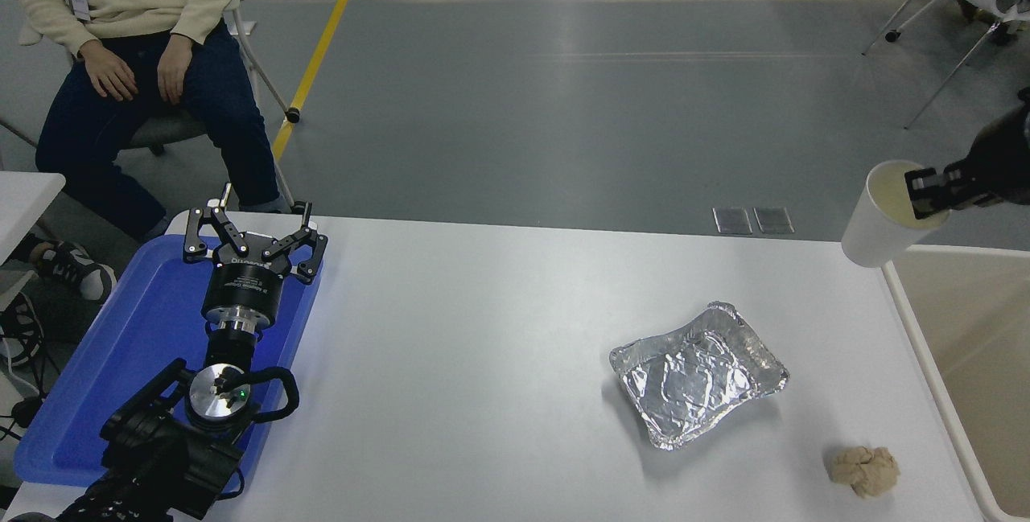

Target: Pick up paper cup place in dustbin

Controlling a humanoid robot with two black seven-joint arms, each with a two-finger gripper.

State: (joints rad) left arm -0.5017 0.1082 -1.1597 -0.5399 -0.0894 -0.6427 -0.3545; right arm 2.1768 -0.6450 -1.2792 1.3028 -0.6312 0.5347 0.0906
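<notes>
While the right arm reaches in from the right edge, here is how things stand.

Right gripper (925, 194): up in the air at the table's far right corner, fingers clamped on the rim of the paper cup (881, 220), one finger inside the mouth and the other hidden behind the wall.

Paper cup: lifted clear of the table, tilted, its cream inside turned toward the camera, its base hanging just over the far-left corner of the dustbin's rim.

Dustbin (925, 345): along the table's right edge, a big cream-beige box with a thick pale rim, only its left wall and part of its inside showing.

Left gripper (256, 224): parked at the table's left edge over the blue tray (121, 345), fingers spread wide apart, holding nothing.

Blue tray: flat along the left edge, running from the far left corner down toward the near left corner.

Foil tray (696, 373): crinkled silver, lying flat on the table right of centre, well apart from the cup.

Paper ball (865, 470): crumpled, beige, near the table's near right corner, close to the dustbin's wall but not touching it.

Person (129, 63): seated beyond the far left corner, cream sweater, dark trousers, hands resting on the thighs.
</notes>
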